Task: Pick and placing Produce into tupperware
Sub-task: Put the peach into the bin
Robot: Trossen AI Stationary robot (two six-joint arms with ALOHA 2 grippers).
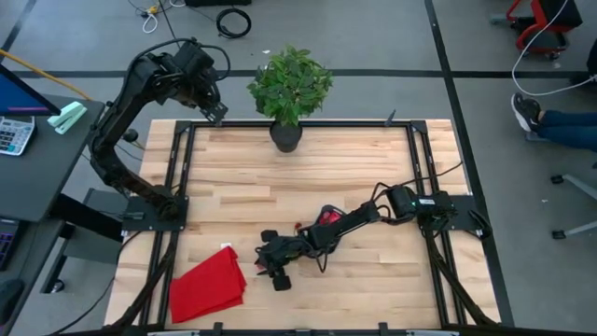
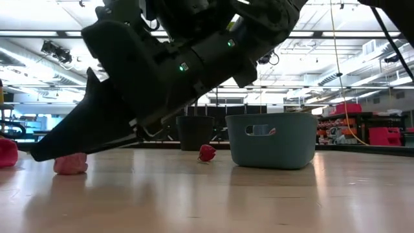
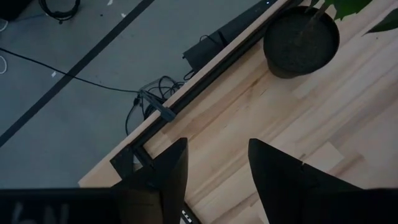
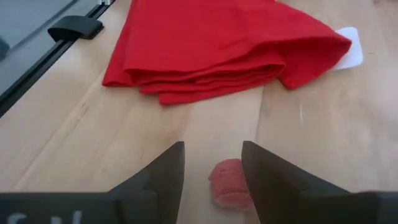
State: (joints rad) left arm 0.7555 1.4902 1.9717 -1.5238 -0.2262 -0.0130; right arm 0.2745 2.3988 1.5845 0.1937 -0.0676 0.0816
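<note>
Beside tupperware, produce lies outside.

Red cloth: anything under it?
A white flat piece pokes out from under the red cloth at one corner. Whatever else lies beneath the folds is covered. The pink fruit piece lies apart, between the right gripper's open fingers.

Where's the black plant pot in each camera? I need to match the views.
High view: black plant pot at the middle of the table's far edge, under its own leaves.
Low view: in the background, just left of the teal tub.
Left wrist view: beyond the left gripper, seen from above, soil showing.
Right wrist view: not in it.
Shared landmark: the wooden table, in all four.
</note>
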